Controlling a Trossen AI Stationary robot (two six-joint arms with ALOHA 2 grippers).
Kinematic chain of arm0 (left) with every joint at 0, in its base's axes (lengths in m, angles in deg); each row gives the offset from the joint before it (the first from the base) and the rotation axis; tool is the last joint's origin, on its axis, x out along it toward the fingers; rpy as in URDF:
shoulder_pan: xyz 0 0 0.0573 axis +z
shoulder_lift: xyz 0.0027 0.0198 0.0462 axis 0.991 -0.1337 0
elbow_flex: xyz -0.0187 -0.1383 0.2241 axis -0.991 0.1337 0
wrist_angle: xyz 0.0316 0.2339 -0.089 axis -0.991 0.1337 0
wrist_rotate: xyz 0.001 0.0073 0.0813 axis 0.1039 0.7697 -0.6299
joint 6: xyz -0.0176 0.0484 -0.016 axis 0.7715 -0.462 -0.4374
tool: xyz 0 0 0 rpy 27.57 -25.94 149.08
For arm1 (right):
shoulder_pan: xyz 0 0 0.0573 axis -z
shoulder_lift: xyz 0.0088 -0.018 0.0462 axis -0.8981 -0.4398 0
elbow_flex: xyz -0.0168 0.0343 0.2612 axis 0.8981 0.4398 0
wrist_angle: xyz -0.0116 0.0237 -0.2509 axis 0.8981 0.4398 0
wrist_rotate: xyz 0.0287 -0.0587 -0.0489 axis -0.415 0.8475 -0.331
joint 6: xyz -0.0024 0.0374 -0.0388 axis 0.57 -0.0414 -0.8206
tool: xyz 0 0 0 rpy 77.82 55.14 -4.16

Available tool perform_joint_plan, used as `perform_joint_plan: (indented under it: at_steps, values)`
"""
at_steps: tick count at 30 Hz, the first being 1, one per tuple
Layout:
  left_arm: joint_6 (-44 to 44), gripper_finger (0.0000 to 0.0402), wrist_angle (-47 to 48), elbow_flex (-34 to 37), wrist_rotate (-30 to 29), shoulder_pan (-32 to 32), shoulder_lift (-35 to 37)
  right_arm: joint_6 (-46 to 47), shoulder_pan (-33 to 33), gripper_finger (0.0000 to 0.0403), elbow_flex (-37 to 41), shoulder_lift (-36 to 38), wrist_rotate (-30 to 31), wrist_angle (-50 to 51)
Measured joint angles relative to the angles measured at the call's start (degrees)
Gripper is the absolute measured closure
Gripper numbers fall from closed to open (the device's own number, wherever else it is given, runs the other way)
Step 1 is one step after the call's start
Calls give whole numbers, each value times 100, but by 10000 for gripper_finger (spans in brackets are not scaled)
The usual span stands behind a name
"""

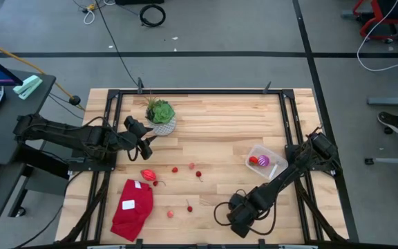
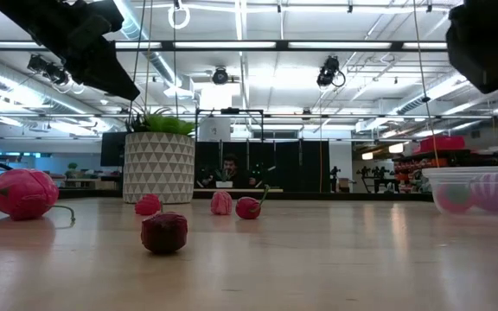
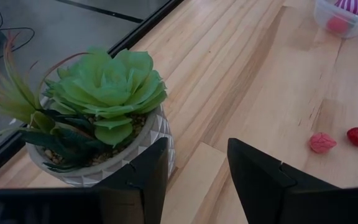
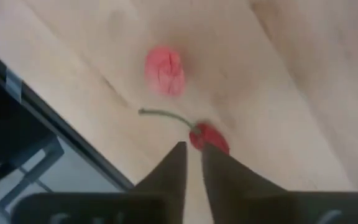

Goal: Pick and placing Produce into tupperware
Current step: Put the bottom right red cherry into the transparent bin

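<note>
At the table's front edge, right gripper (image 4: 192, 152) jaws nearly shut, empty; red stemmed cherry (image 4: 209, 137) just beyond the tips. Risk: tips nudge it away. Tupperware (image 1: 267, 160) well apart. Left gripper (image 3: 196, 163) open beside plant (image 3: 101, 93).

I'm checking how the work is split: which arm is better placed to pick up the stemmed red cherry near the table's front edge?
The right. Its gripper is just above the cherry, fingers nearly closed but empty. The left gripper hangs open by the potted plant, far across the table.
</note>
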Motion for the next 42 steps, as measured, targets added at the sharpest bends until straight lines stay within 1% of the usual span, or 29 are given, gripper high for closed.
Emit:
perform_joint_plan:
  at_steps: [5,9,12,16,18,24,28,33,37,42]
  values:
    - [0,230,1,0,0,0,0,-123,-98,260,0,0,-57,-38]
    - [-2,230,2,0,0,0,0,-325,-177,212,-2,0,309,-35]
    - [-2,230,2,0,0,0,1,-601,-245,190,-9,-73,605,-42]
    - [-2,230,1,0,0,0,0,-881,-313,181,-9,-294,611,-126]
    - [-2,230,-2,0,0,0,0,-1013,-319,183,-9,-346,666,-216]
    - [-2,230,-4,0,0,0,0,-1209,-300,201,-9,-352,1200,-338]
    - [-2,230,-4,0,0,0,2,-1312,-308,216,-9,-352,1387,-337]
    - [-4,230,-4,0,0,0,1,-1310,-306,237,-9,-352,1427,-356]
    - [-4,230,-4,0,0,0,0,-1310,-304,267,-9,-352,1433,-354]
    - [-6,230,-4,0,0,0,0,-1306,-304,331,-9,-352,1583,-354]
